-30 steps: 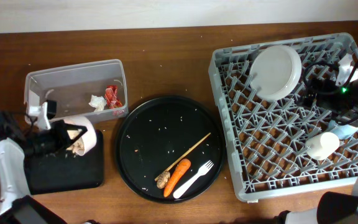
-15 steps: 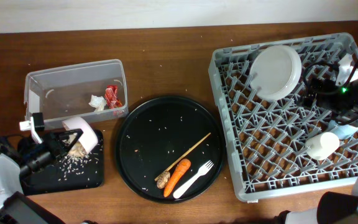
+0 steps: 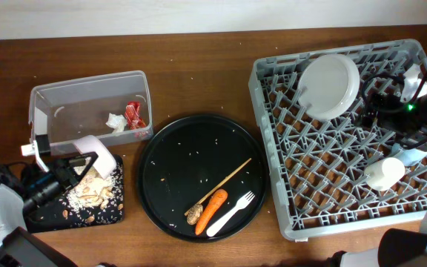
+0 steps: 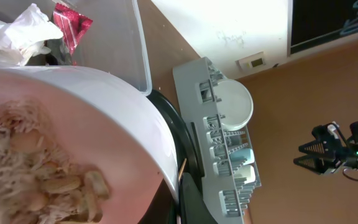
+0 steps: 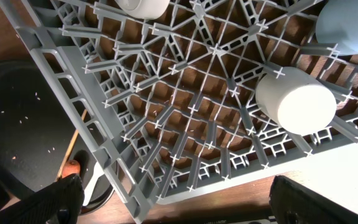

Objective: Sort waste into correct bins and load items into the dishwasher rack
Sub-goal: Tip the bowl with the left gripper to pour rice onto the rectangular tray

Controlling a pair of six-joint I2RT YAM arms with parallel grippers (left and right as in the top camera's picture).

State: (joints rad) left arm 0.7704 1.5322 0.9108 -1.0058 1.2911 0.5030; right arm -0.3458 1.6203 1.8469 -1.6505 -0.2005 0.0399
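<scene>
My left gripper (image 3: 64, 169) is shut on the rim of the white bowl (image 3: 96, 153) and holds it tipped over the flat black tray (image 3: 43, 215). Beige rice-like scraps (image 3: 89, 194) lie on that tray, and more cling inside the bowl (image 4: 36, 180). The clear tub (image 3: 58, 96) holds the red wrapper (image 3: 133, 113) and the tissue wad (image 3: 115, 121). The carrot (image 3: 211, 210), brown lump (image 3: 193, 215), fork (image 3: 236, 211) and chopstick (image 3: 227, 180) lie on the round black tray (image 3: 169, 159). My right gripper (image 5: 188, 205) is open and empty above the grey rack (image 3: 332, 148).
The rack holds the pale plate (image 3: 329, 85) leaning at the back, the cream cup (image 3: 384, 173) and the light blue cup (image 5: 350, 25). Loose rice grains dot the round tray. Brown table (image 3: 199, 67) runs behind the tub and the trays.
The left arm tipped the bowl further. Rice scraps have fallen from it and now lie in a pile on the flat black tray. The right arm has not moved.
</scene>
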